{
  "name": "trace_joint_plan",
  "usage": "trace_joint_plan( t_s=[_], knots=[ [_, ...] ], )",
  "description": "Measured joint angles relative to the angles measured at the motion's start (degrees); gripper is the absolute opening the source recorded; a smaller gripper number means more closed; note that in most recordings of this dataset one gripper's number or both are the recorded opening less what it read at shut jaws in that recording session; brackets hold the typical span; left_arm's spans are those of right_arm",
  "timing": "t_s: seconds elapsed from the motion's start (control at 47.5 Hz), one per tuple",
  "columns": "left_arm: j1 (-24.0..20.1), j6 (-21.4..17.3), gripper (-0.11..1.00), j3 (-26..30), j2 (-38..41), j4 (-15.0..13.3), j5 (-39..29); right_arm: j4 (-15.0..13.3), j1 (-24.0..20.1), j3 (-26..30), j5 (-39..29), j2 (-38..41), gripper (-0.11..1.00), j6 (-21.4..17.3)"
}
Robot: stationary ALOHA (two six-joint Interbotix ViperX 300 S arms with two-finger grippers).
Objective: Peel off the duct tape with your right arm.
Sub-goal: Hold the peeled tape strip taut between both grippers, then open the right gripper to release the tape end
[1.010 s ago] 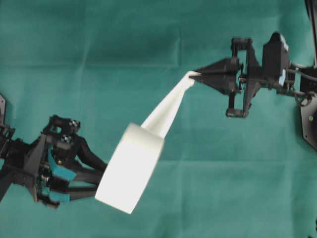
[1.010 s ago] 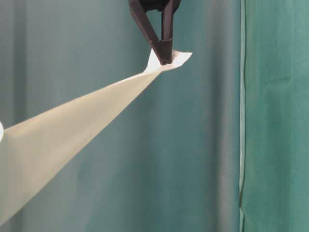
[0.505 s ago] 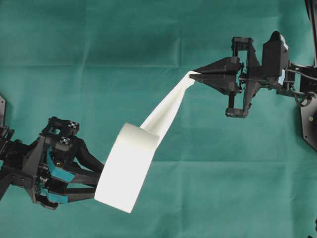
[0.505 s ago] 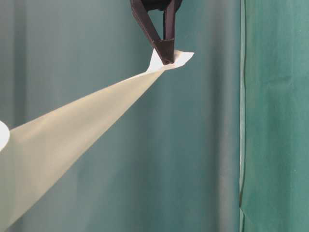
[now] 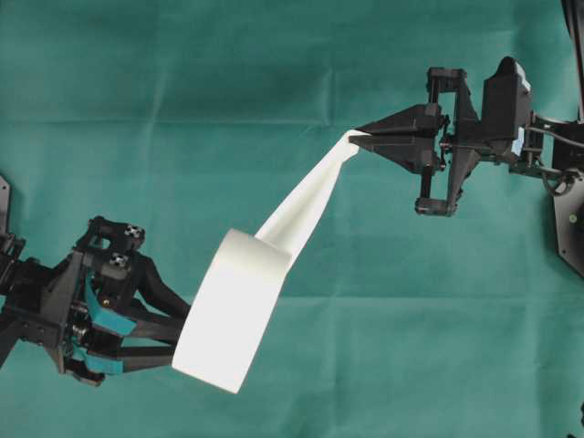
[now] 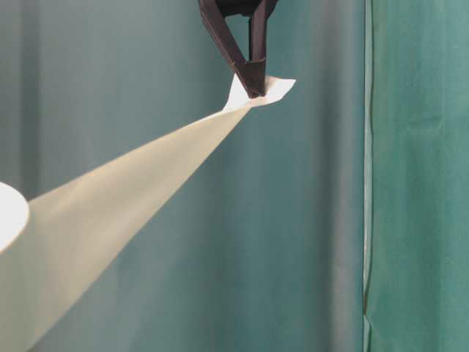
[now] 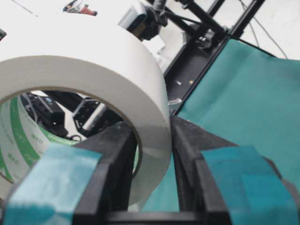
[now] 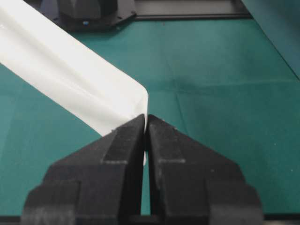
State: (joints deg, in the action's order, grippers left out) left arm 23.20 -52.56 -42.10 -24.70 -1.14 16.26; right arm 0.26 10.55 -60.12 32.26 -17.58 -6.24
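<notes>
Above the green cloth surface (image 5: 228, 82): tape stretched between two hands.
Teal-padded left hand (image 5: 169, 339) grips the wide white duct tape roll (image 5: 233, 319); plain black right hand (image 5: 354, 135) pinches its peeled strip.

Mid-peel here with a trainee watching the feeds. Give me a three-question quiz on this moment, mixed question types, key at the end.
1. True or false: the right gripper is pinching the loose end of the peeled strip.
2. Multiple choice: how does the left gripper hold the duct tape? A) by the loose tab; B) one finger through the core and one outside the roll's wall; C) it is not touching it.
3. Fill in: the surface below both arms is covered by a ____ cloth.

Key: 1 true; 2 B; 3 green.
</notes>
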Motion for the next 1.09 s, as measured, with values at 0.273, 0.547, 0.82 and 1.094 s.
trace_joint_plan(
  t_s=[0.273,0.547,0.82,1.094],
  knots=[
    [0.0,0.35,0.21,-1.49,0.0,-0.09,0.09,-0.09,0.18,0.09,-0.44,0.0,-0.1,0.0],
    [0.09,1.93,0.21,-1.93,0.0,-0.09,0.26,0.0,0.62,0.09,-0.7,0.09,0.01,0.09],
    [0.97,2.02,0.21,-2.2,-0.18,0.0,0.53,0.0,1.76,-0.26,-0.79,0.18,0.69,-0.09],
    [0.88,2.11,0.21,-2.2,-0.18,0.0,0.53,0.0,1.76,-0.26,-0.79,0.09,0.72,0.0]
  ],
)
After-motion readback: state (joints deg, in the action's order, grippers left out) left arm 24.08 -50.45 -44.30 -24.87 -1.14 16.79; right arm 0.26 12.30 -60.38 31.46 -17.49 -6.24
